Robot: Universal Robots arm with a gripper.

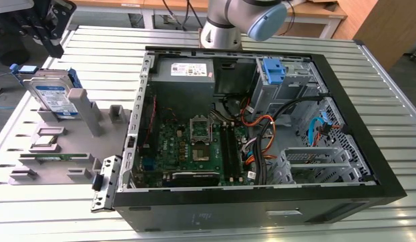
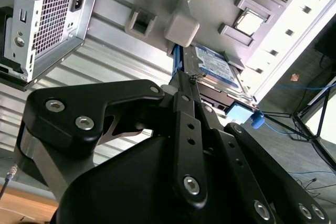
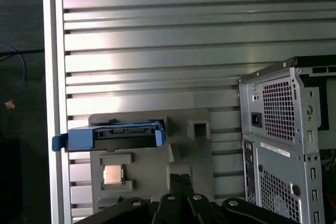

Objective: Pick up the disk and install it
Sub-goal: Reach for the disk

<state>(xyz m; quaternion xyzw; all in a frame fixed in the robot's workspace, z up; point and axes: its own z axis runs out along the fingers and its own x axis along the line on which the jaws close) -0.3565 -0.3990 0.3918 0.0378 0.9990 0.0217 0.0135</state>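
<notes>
Hovering w/ gripper [image 3: 181, 178] pinched together, empty, close over disk [image 3: 126, 132] w/o touching; disk upright on edge at corner of grey holder [image 3: 197, 150] nr bench [image 3: 157, 51] edge, long axis along slats, square to that edge.

My gripper [image 2: 182, 80]: black links, smooth semi-gloss finish, bright steel screw heads.
Disk [image 1: 54, 96]: silver metal body, glossy white-and-blue label.
Carrier frame [image 3: 113, 136]: smooth blue plastic.
Holder fixture [image 1: 86, 116]: matt grey plastic.
Table [image 3: 157, 35]: ribbed aluminium slats, brushed, reflecting light in bands.
Computer case [image 1: 261, 206]: outer panels matt black; inner chassis bare grey sheet metal, perforated in places.
Bracket [image 1: 273, 70] in case: blue plastic.
My arm joint [image 1: 225, 20]: smooth silver metal, blue-grey cap.
</notes>
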